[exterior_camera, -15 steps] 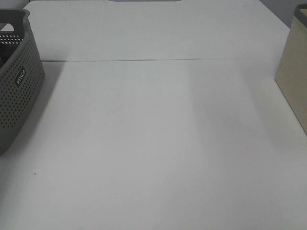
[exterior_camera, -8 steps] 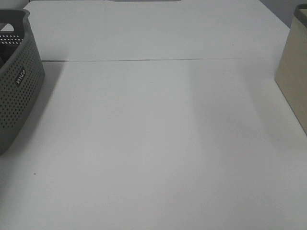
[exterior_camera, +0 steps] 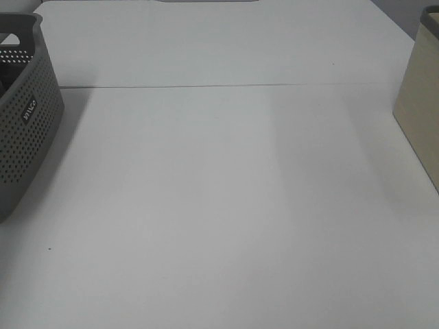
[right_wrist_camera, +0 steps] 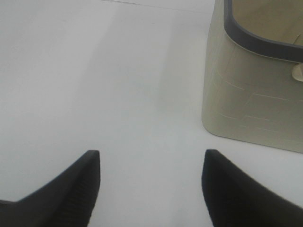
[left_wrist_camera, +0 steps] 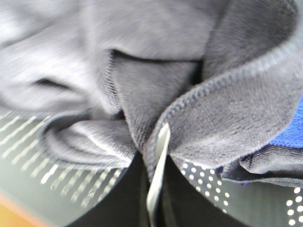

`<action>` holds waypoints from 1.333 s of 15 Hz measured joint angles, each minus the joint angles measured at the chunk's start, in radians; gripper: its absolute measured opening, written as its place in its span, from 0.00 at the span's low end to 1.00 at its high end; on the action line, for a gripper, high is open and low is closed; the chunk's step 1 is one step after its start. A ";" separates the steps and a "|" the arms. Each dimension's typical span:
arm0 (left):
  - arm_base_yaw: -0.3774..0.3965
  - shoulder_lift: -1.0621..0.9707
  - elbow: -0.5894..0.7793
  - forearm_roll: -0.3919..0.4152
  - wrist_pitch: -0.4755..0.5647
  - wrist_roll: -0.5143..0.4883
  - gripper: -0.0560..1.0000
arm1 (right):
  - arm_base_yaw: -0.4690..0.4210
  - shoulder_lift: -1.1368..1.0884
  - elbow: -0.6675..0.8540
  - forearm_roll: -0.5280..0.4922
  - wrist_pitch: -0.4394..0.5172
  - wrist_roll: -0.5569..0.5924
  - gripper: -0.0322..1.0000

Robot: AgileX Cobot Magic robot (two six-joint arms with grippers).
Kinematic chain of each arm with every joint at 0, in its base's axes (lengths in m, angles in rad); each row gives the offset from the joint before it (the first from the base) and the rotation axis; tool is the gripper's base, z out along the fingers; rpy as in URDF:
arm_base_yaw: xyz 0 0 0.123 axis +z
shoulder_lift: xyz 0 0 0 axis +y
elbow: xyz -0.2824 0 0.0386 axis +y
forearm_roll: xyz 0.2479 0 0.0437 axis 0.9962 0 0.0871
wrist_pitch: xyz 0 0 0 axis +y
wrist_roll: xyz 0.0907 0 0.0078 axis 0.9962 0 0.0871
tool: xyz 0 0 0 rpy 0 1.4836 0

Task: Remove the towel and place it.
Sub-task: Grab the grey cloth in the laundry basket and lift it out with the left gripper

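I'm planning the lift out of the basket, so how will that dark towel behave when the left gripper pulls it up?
Probably floppy: the towel lies in soft crumpled folds, so it should hang and trail. The left gripper pinches only one hemmed fold, so the rest may drag over the perforated basket wall. Its terry pile looks grippy and is unlikely to slip.

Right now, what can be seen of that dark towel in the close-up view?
The towel is dark charcoal-navy terry cloth, soft and looped, with a stitched hem running along one edge. It lies bunched in deep folds in the grey perforated basket, beside a bit of brighter blue cloth. The left gripper is shut on a fold near the hem. The high camera does not show the towel.
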 joint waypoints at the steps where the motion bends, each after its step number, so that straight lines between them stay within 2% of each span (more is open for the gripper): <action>1: 0.000 -0.026 0.000 -0.007 -0.001 -0.024 0.06 | 0.000 0.000 0.000 0.000 0.000 0.000 0.63; 7: 0.000 -0.187 0.000 -0.068 -0.011 -0.055 0.06 | 0.000 0.000 0.000 0.000 0.000 0.000 0.63; 13: 0.000 -0.228 0.000 -0.209 -0.024 -0.056 0.06 | 0.000 0.000 0.000 0.000 0.000 0.000 0.63; 20: 0.000 -0.229 0.000 -0.225 -0.024 -0.062 0.06 | 0.000 0.000 0.000 0.000 0.000 0.000 0.63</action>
